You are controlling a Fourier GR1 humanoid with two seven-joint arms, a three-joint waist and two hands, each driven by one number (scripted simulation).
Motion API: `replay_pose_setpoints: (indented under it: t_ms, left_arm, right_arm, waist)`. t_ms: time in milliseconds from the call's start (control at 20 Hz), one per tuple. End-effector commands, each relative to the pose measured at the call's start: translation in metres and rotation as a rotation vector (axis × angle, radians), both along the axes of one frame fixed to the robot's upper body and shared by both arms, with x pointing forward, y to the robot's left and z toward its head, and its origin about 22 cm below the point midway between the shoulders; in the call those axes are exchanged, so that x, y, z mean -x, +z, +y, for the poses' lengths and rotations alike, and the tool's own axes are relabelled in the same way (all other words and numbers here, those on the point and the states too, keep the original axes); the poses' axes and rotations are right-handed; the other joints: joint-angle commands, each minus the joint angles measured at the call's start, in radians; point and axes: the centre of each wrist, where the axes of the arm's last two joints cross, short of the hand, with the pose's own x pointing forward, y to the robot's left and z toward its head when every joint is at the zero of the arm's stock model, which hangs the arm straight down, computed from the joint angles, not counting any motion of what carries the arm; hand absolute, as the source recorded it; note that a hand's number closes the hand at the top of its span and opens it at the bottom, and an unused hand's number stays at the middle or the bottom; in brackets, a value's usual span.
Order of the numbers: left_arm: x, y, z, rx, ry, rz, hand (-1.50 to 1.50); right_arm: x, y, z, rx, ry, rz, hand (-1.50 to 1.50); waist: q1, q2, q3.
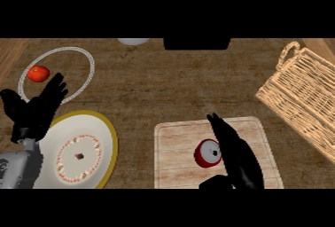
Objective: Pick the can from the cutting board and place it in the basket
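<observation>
Red can (209, 153) mid-cutting board (177, 146), touching open right hand (237, 155); basket (304, 104) well apart.

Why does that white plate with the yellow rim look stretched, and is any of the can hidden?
In the head view, the plate looks taller than wide because of the steep downward angle; it is round. The right hand covers at most a sliver of the right edge of the red can on the cutting board, so nearly all of it shows.

A red tomato (38, 73) lies in a wire ring (87, 62) beyond a yellow-rimmed plate (104, 128).
</observation>
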Motion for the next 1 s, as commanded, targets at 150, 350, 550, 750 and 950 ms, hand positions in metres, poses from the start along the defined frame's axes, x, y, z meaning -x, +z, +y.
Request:
replay_pose_setpoints:
  t_ms: [150,350,550,750,950]
  left_arm:
    - [-0.004,-0.002,-0.008,-0.012,0.004,0.001,0.00]
    - [0.011,0.002,0.000,-0.004,-0.004,0.017,0.00]
    - [-0.002,0.003,-0.005,0.001,0.000,-0.001,0.00]
    - [0.003,0.002,0.011,-0.006,0.000,-0.002,0.00]
    - [-0.001,0.005,-0.012,-0.001,-0.039,-0.002,0.00]
  right_arm:
    - [-0.006,-0.014,-0.005,0.119,0.102,0.030,1.50]
    - [0.009,-0.033,0.018,0.129,0.090,0.022,1.50]
    - [-0.005,-0.013,0.012,0.140,0.100,0.019,1.50]
    - [-0.009,-0.029,0.017,0.144,0.132,0.034,1.50]
    - [-0.032,-0.031,0.065,0.140,-0.187,0.050,1.50]
  waist:
    - [0.000,0.000,0.000]
    - [0.002,-0.001,0.000]
    - [0.000,0.000,0.000]
    - [0.001,0.000,0.000]
    - [0.030,0.005,0.000]
